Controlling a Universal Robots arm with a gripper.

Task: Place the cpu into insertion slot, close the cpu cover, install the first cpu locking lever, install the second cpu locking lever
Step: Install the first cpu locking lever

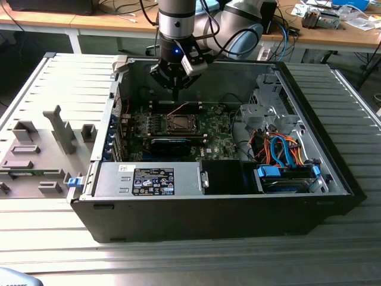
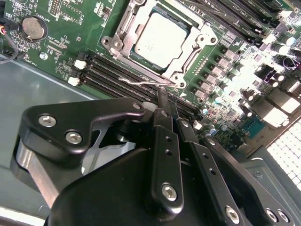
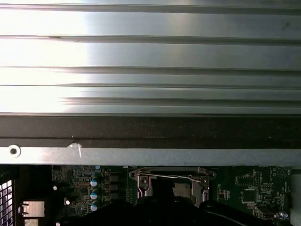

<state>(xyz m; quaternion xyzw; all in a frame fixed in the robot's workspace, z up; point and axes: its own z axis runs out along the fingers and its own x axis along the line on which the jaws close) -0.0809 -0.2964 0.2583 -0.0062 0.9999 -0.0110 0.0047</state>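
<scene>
Cpu [image 2: 160, 38] sits flat in insertion slot [image 2: 126, 29], cpu cover [image 2: 188, 51] down around it, so seating looks done. Hand [image 2: 167, 107] hangs just above the wire locking lever [image 2: 141, 81], fingers pressed together, holding nothing.

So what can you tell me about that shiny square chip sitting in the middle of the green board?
The cpu is a small flat square with a dull silver-grey metal top. It lies flat in the insertion slot, framed by the closed silvery cpu cover. The end effector hangs above the board beside it, not touching it.
</scene>
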